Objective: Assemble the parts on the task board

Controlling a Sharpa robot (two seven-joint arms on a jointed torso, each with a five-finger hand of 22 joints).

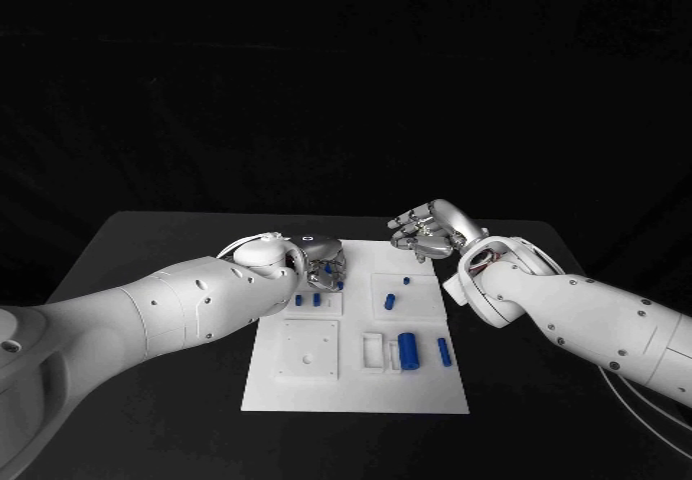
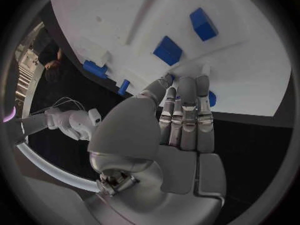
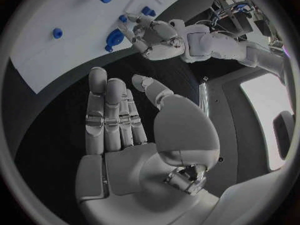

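The white task board (image 1: 361,385) lies mid-table with several blue parts on it: two small blocks (image 1: 306,298), a peg (image 1: 389,298) and a long piece (image 1: 408,350). My left hand (image 1: 320,262) is at the board's far left corner. Its straight fingers (image 2: 187,100) lie over a blue part (image 2: 211,99), with the thumb against that part's other end. The same part (image 3: 114,37) shows under that hand (image 3: 156,34) in the right wrist view. My right hand (image 1: 428,230) hovers past the board's far edge, fingers (image 3: 109,110) apart and holding nothing.
Two blue blocks (image 2: 167,50) (image 2: 203,23) sit in the board just ahead of the left fingertips. White inset plates (image 1: 310,350) and slots (image 1: 375,350) take up the board's near half. Black table (image 1: 159,250) surrounds the board.
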